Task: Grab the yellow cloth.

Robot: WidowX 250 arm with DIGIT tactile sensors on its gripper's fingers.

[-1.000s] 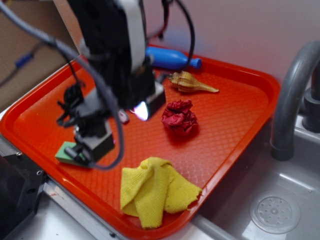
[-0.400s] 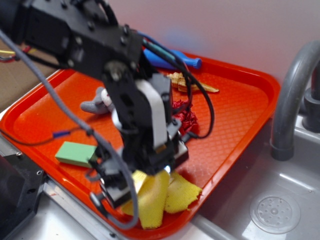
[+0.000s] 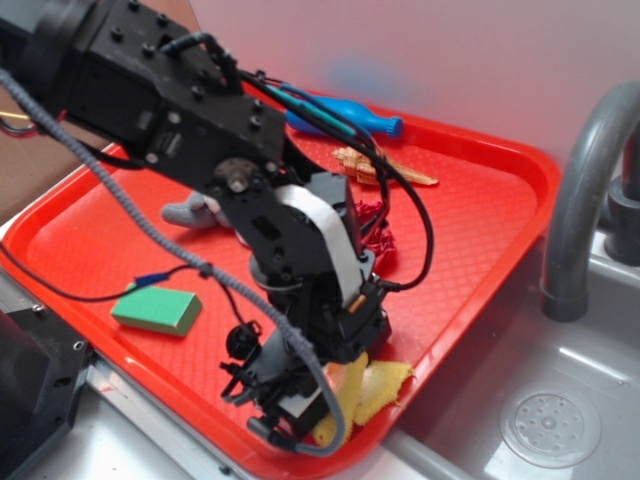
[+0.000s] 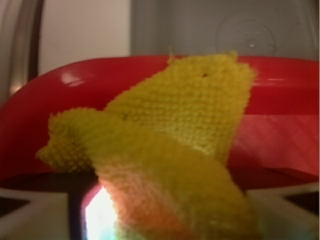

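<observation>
The yellow cloth [image 3: 383, 384] lies in floppy folds at the front edge of the red tray [image 3: 470, 250]. The arm hides most of it in the exterior view. In the wrist view the yellow cloth [image 4: 175, 130] fills the middle, its nubby weave very close to the camera. My gripper [image 3: 322, 405] is down on the cloth. The wrist view shows the gripper [image 4: 160, 212] with its two pale fingers [image 4: 30, 215] far apart at the bottom corners and a fold of cloth between them. The jaws are open around the cloth.
On the tray are a green block [image 3: 157, 310], a grey plush toy [image 3: 188, 212], a dark red fabric wad [image 3: 380, 238], a seashell [image 3: 388, 170] and a blue bottle [image 3: 345, 118]. A grey faucet [image 3: 585, 190] and a sink drain [image 3: 550, 428] are to the right.
The arm has swung from the tray's back left to its front edge and come down onto the yellow cloth, covering most of it.
</observation>
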